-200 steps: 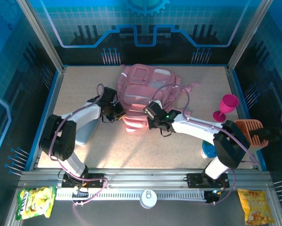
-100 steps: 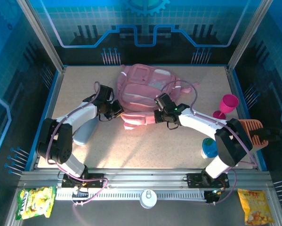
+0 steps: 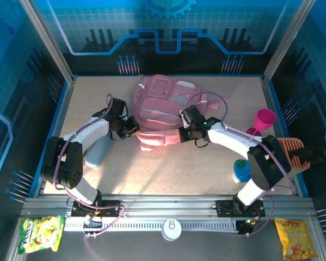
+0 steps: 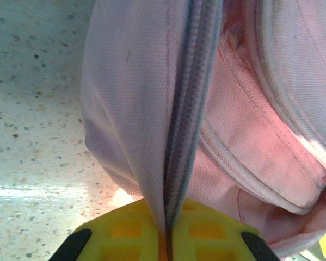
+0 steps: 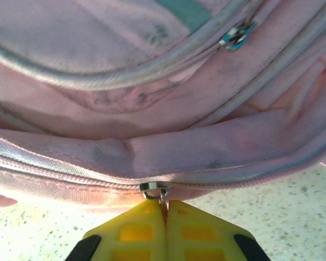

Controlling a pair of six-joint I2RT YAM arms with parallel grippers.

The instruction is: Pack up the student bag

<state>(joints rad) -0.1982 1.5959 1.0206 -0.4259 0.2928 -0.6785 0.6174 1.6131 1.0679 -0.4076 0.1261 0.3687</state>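
Observation:
The student bag (image 3: 165, 106), a large pink fabric backpack, lies at the back middle of the table, its front pocket edge (image 3: 158, 138) stretched toward me. My left gripper (image 3: 131, 129) is shut on a fold of the bag's pale fabric and zip tape (image 4: 176, 136) at the left end of that edge; the yellow fingers (image 4: 124, 231) pinch it tight. My right gripper (image 3: 180, 135) is at the right end, its yellow fingers (image 5: 133, 231) shut on the metal zip pull (image 5: 161, 192) of the bag (image 5: 152, 81). A second zip slider (image 5: 236, 37) sits higher up.
A magenta goblet (image 3: 262, 122) stands at the right, an orange holder (image 3: 290, 153) and a blue round tin (image 3: 241, 171) near my right arm. A grey-blue pouch (image 3: 97, 153) lies by my left arm. Snack packets (image 3: 40, 232) (image 3: 295, 237) lie beyond the near rail.
Both grippers have kept their hold. The right wrist moved right and farther back, the left gripper slightly left, and the bag's front edge now lies stretched flatter between them.

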